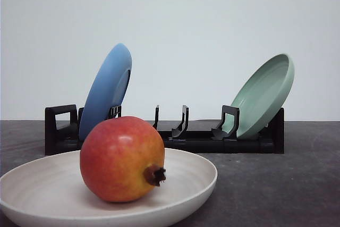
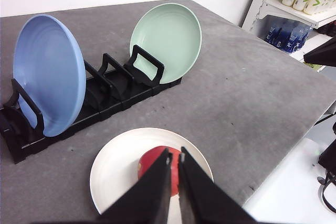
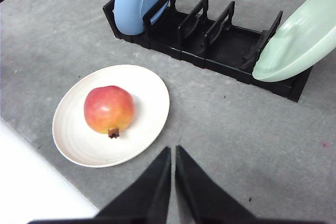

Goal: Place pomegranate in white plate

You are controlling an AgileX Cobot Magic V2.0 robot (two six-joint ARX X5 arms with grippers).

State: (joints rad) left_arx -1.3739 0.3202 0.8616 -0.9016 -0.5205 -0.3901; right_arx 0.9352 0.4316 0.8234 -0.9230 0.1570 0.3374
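The pomegranate point(image 3: 108, 109) lies in the plate point(image 3: 149, 90) on the bench point(image 3: 220, 124), crown sideways, clear of the raised rim so it could still roll. Both the left tool point(image 2: 174, 157) and right tool point(image 3: 172, 152) hang closed and empty, clear of the fruit; the placing looks done.

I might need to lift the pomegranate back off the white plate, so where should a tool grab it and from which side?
Grip the pomegranate across its round middle, coming down from above. It lies on its side in the white plate, its crown stub pointing sideways toward the table's near edge, so the widest, smooth flanks face up. Avoid the stub; the raised plate rim would likely hamper a low side approach.
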